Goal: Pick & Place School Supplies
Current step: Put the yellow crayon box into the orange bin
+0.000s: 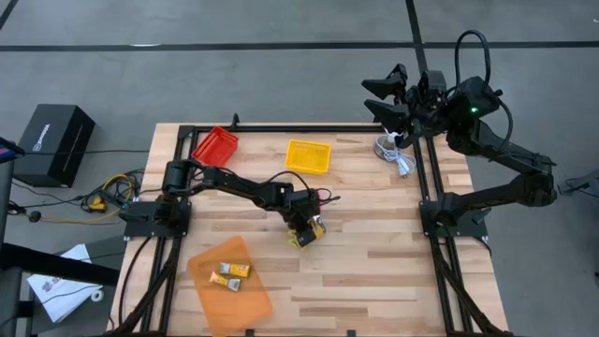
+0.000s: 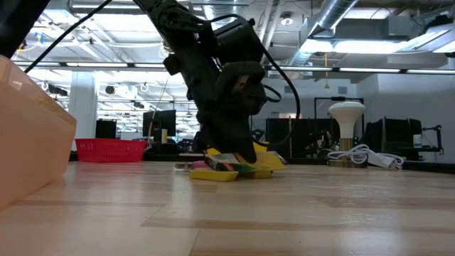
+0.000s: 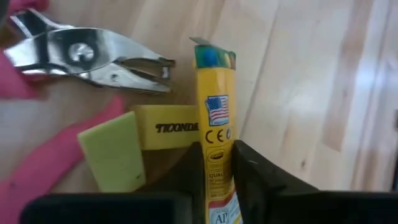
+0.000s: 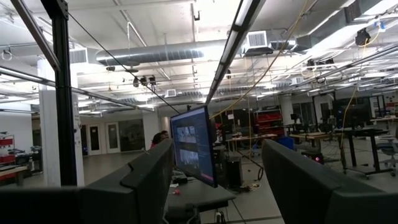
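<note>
Two dark fingers (image 3: 245, 171) of the left hand (image 3: 217, 171) pinch a yellow crayon pack (image 3: 216, 118) in the left wrist view, beside a pink-handled punch (image 3: 93, 56). From above, that hand (image 1: 305, 227) sits mid-worktop (image 1: 374, 262); two packs (image 1: 229, 274) lie on the orange tray (image 1: 253, 300). Right hand (image 1: 398, 94) raised, jaws apart

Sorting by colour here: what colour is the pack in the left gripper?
Yellow, with a small flag print; the pack shows best in the left wrist view.

Two packs (image 1: 229, 273) lie in the near-left tray (image 1: 251, 298); supplies pile (image 1: 307, 234) mid-table.
</note>
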`<control>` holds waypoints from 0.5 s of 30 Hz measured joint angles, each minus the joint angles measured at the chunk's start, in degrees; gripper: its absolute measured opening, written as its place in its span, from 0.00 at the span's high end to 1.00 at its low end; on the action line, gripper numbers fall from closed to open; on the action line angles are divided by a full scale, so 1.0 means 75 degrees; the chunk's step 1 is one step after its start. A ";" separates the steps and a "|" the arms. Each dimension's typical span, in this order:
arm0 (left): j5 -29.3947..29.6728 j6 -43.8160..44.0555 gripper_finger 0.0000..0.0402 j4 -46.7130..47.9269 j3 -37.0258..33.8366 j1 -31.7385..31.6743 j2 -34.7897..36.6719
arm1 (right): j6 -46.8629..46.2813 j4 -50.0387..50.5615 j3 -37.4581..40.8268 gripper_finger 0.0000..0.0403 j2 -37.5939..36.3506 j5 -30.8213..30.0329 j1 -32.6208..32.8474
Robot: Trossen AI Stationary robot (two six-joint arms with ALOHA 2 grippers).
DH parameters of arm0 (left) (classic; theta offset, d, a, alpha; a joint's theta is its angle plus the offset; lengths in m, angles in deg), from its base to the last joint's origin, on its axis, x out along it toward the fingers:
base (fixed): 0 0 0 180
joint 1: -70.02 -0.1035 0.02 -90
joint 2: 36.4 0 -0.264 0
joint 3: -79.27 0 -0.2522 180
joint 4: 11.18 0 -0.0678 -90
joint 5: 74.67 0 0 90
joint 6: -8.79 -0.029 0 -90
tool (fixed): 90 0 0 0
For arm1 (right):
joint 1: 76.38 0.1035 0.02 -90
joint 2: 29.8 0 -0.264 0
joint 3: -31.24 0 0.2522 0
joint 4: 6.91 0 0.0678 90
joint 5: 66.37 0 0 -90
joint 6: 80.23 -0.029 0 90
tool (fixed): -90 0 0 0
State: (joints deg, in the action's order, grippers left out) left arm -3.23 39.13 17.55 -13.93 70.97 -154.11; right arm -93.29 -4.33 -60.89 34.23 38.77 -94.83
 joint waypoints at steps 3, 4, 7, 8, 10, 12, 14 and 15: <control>-0.0144 -0.0037 0.88 -0.0063 0.0000 -0.0008 -0.0010 | 0.0000 0.0000 0.0000 0.42 0.0000 0.0000 0.0000; -0.0173 -0.0051 0.89 -0.0071 -0.0005 -0.0025 0.0040 | 0.0000 0.0000 0.0000 0.42 0.0000 0.0000 0.0000; -0.0234 -0.0126 0.94 -0.0109 -0.0035 -0.0078 0.0176 | 0.0002 0.0000 0.0000 0.42 0.0000 0.0000 -0.0003; -0.0194 -0.0159 0.95 0.0014 -0.0046 -0.0104 0.0245 | 0.0006 0.0001 0.0000 0.42 0.0000 0.0000 -0.0006; -0.0097 -0.0179 0.96 0.0003 -0.0056 -0.0139 0.0396 | 0.0003 0.0003 0.0000 0.42 0.0000 0.0000 -0.0006; 0.0046 -0.0196 0.96 -0.0018 -0.0058 -0.0182 0.0611 | 0.0009 -0.0019 0.0000 0.42 0.0000 0.0000 -0.0006; 0.0154 -0.0207 0.96 -0.0033 -0.0051 -0.0235 0.0833 | 0.0012 -0.0045 0.0000 0.42 0.0000 0.0000 -0.0015; 0.0190 -0.0207 0.96 0.0013 -0.0050 -0.0263 0.0948 | 0.0016 -0.0056 0.0000 0.42 0.0000 0.0000 -0.0015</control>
State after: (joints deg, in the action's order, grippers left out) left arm -1.81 37.58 17.64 -14.30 69.00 -147.00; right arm -93.17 -4.75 -60.89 34.23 38.77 -94.94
